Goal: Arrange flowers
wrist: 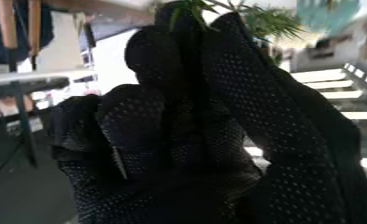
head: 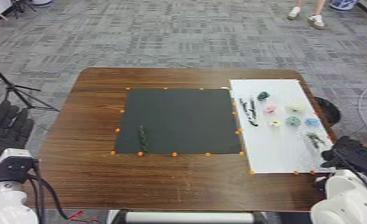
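green sprig [head: 315,140] was pinched in the right hand [head: 348,152], at the white board [head: 273,157]; left hand [head: 3,127] was open. a shallow pinch risked dropping it short of the black mat [head: 184,120].

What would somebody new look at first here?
Probably the big black mat in the middle of the brown table, with one long green sprig lying on its near left part. Next might come the little pink flower and blue flower on the white sheet to the right, with the robot's black-gloved right hand at that sheet's near right side.
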